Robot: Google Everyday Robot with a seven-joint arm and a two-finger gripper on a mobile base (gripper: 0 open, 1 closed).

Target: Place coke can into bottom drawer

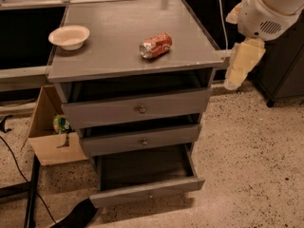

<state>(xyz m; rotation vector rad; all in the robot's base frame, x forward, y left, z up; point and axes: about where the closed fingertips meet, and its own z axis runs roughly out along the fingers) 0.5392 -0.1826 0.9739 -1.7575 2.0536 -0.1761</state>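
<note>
The coke can (156,45) lies on its side on the grey cabinet top (118,61), right of centre, red-orange with a silver end facing left. The bottom drawer (148,192) is pulled out, showing a dark interior; the two drawers above it stick out less. My gripper (239,65) hangs cream-coloured under the white arm (268,8), off the cabinet's right edge, well above the height of the top. It is well right of the can, touches nothing and holds nothing that I can see.
A white bowl (69,36) sits at the top's left edge. A cardboard box (53,139) with a green item stands on the floor left of the cabinet, with cables beside it. A dark cabinet (285,70) stands at the right. Speckled floor lies in front.
</note>
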